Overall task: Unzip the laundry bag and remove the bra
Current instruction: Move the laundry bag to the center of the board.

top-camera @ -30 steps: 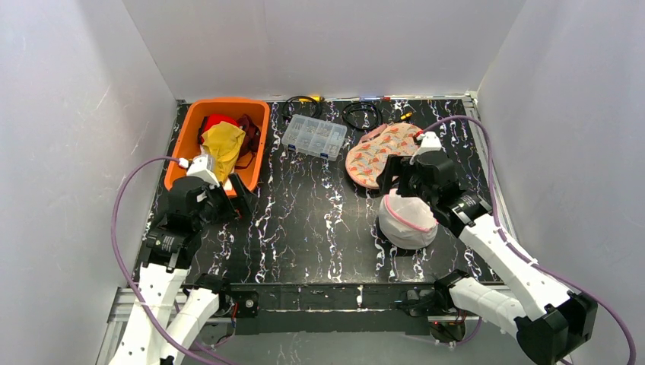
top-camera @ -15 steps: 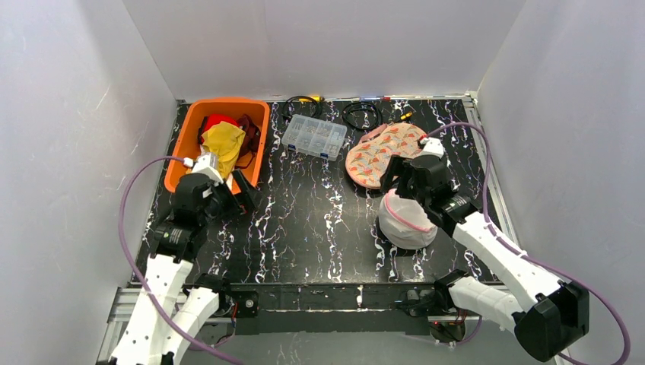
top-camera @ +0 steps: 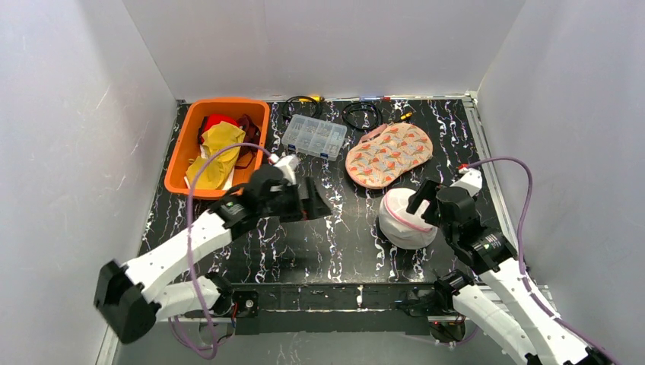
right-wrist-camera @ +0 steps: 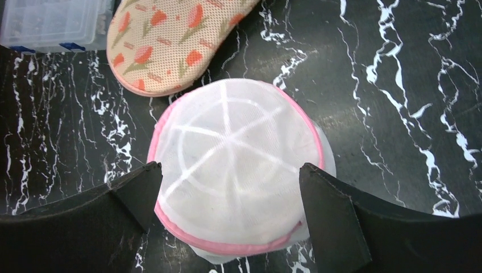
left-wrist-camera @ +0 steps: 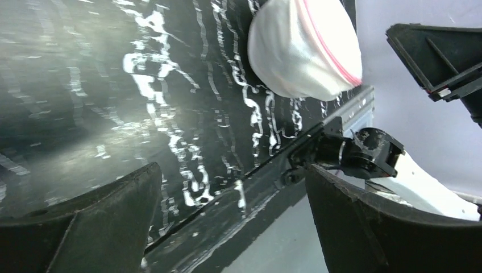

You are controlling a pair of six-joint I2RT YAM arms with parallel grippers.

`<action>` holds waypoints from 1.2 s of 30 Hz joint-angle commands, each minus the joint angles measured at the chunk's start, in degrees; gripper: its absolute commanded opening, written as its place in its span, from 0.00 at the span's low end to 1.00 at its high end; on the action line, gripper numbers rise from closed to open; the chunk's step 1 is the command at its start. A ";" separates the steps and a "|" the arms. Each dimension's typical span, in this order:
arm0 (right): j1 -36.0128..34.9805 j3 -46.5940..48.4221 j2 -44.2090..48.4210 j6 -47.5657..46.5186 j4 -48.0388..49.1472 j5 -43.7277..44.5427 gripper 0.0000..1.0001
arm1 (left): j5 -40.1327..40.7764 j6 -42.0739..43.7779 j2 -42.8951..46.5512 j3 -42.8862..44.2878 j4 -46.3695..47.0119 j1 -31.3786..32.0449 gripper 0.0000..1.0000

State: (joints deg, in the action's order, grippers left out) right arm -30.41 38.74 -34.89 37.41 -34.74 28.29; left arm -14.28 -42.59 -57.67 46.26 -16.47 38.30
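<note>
Jaws apart and empty on both: right gripper (right-wrist-camera: pixel 228 169) framed the bag (top-camera: pixel 407 220), probably to steady it; left gripper (left-wrist-camera: pixel 230 170) faced it for unzipping.

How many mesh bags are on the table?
2. The white round laundry bag sits by the right gripper; the flat tulip-print bag lies behind it. Others could hide in the orange bin.

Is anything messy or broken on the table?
Nothing looks broken or spilled. The only untidy spot is the orange bin at the back left, where a yellow cloth is heaped up to its rim. The white laundry bag looks closed and whole.
</note>
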 commanded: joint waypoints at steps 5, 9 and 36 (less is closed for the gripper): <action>0.06 5.28 -1.12 3.77 -5.21 0.61 0.99 | 8.78 -21.18 -20.47 11.69 12.60 14.66 0.91; 0.08 5.75 1.93 2.15 -3.20 -1.88 0.99 | 7.60 -25.92 -28.98 17.50 14.62 14.77 0.89; 0.08 7.83 6.50 -1.72 -7.53 -9.28 0.98 | 5.64 -26.11 -52.12 38.58 5.09 16.88 0.23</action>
State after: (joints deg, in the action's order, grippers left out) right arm -30.41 44.51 -29.19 36.60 -42.39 19.57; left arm -9.80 -70.17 -112.97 84.53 -9.17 54.76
